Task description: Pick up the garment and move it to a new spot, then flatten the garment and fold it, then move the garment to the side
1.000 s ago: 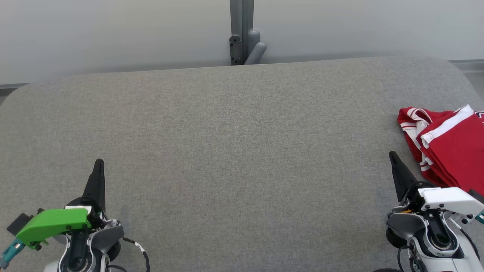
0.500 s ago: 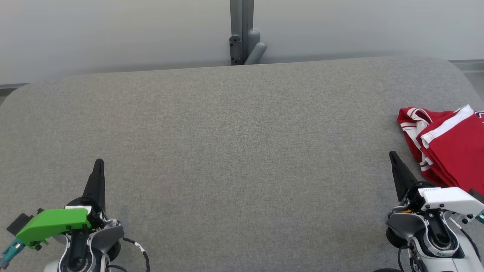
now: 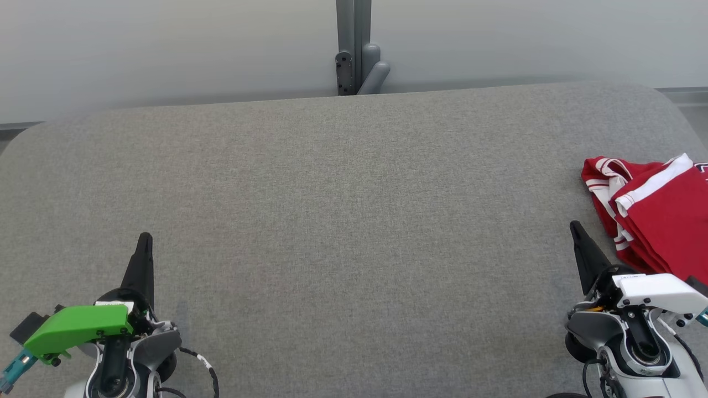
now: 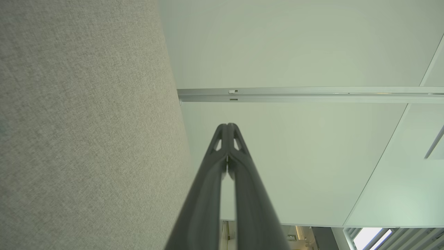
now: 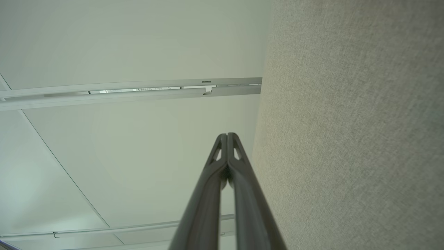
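Fronting a pale wall (image 3: pixel 166 50), grey fabric surface (image 3: pixel 354 221); left fingers (image 3: pixel 142 260), right fingers (image 3: pixel 585 254) pressed together.

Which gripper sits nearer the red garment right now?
Right. The right gripper rests shut beside the red garment's near-left edge, apart from it. The left gripper, also shut, sits across the gray table.

Even, soft, bright light; sharp frames, faint shadows, no glare.
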{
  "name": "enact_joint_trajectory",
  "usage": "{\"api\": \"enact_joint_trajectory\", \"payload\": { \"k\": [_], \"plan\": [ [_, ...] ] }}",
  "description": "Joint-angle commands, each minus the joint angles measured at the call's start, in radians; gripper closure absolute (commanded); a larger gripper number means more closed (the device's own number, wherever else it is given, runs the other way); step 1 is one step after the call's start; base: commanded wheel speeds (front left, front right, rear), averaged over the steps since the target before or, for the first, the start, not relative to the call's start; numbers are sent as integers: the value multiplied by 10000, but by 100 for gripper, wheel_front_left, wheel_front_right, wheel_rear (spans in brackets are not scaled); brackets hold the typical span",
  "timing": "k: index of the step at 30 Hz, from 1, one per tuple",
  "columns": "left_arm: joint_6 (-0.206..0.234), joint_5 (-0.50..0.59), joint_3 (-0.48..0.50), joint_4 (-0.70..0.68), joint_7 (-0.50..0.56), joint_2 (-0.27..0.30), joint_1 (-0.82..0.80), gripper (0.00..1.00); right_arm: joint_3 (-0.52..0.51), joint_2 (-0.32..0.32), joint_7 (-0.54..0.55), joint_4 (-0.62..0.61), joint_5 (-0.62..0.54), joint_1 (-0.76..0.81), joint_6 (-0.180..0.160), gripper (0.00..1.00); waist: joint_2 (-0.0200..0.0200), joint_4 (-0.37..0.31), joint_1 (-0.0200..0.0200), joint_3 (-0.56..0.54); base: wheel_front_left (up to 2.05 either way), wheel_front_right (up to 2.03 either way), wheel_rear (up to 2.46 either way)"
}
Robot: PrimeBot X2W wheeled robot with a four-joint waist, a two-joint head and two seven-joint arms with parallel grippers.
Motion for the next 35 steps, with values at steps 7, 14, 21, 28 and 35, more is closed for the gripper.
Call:
{"api": "enact_joint_trajectory", "payload": {
  "k": [7, 14, 21, 28, 35],
  "plan": [
    [-15, -6, 49, -28, 6, 62, -59, 100, 34, -43, -60, -48, 93, -42, 4, 100, 0, 0, 0, 0, 0, 0, 0],
    [-15, -4, 49, -28, 6, 63, -59, 100, 61, -63, -73, -49, 122, -37, 4, 100, 0, 0, 0, 0, 0, 0, 0],
    [-15, -4, 49, -28, 4, 63, -58, 100, 91, -86, -95, -50, 121, -32, 4, 100, 0, 0, 0, 0, 0, 0, 0],
    [-15, -5, 49, -28, 6, 63, -58, 100, 117, -104, -109, -53, 153, -28, 4, 100, 0, 0, 0, 0, 0, 0, 0],
    [-15, -5, 49, -28, 6, 63, -58, 100, 150, -128, -137, -55, 180, -23, 4, 100, 0, 0, 0, 0, 0, 0, 0]
  ]
}}
